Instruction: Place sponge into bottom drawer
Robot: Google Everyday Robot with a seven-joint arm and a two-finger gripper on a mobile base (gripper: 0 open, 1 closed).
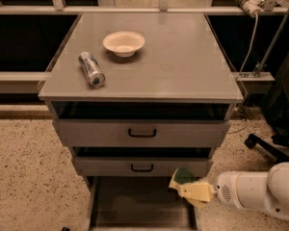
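The sponge (182,177), dark green on top with pale yellow foam below, is held in my gripper (189,189) at the lower right. The gripper is shut on it and holds it just above the right front part of the bottom drawer (135,206), which is pulled out as a wide shallow grey tray below the two upper drawers. My white arm (260,191) comes in from the right edge.
A round cream bowl (124,43) and a metal can (91,70) lying on its side sit on the grey cabinet top (183,66). Two upper drawers with black handles (142,133) are nearly closed. An office chair base (267,146) stands at the right on the speckled floor.
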